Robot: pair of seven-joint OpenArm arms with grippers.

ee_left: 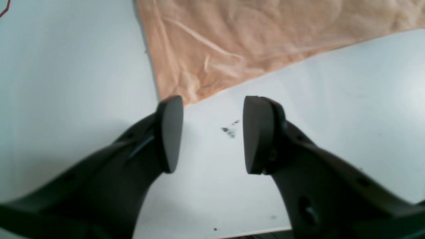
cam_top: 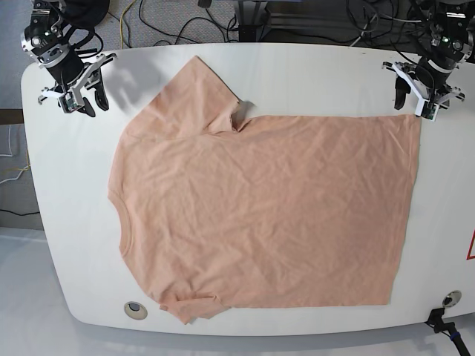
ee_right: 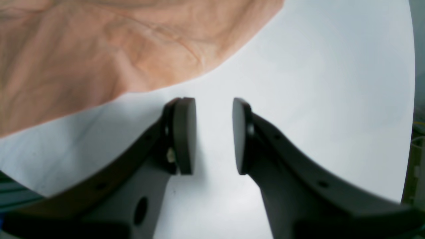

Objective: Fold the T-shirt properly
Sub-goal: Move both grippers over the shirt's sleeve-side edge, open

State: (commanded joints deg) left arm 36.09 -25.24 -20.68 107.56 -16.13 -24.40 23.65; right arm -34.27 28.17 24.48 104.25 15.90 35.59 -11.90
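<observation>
Shirt [cam_top: 274,208] salmon-pink, plain, laid broad across the white table [cam_top: 297,78], roughly centre in the base view. Neckline [cam_top: 122,222] at 9 o'clock, curved; straight hem [cam_top: 404,215] at 3. One sleeve [cam_top: 194,96] juts toward 11, spread out, with a pinched fold at its inner end. Other sleeve [cam_top: 194,305], at 7, bunched and creased. Body mostly flat, shallow wrinkles throughout; the long side toward 12 is fairly straight.

Left gripper [ee_left: 212,135] at 1–2 o'clock, beside the hem corner; fingers parted, nothing between them. Right gripper [ee_right: 213,136] at 10, off the cloth, beyond the upper sleeve; also parted, holding nothing.

Round fittings in the table: one [cam_top: 136,310] at 7, another [cam_top: 451,299] at 5. Black bracket [cam_top: 447,330] on the rim near 5. Cables [cam_top: 185,28] past the edge toward 12. Red line mark [cam_top: 472,245] at 3–4, cut by the frame. Cloth unobstructed in the base view.

Both wrist views crop the shirt. Left finger overlaps the corner in the left wrist view; touch cannot be told. Underside hidden. Finger bases blurred in both wrist views.
</observation>
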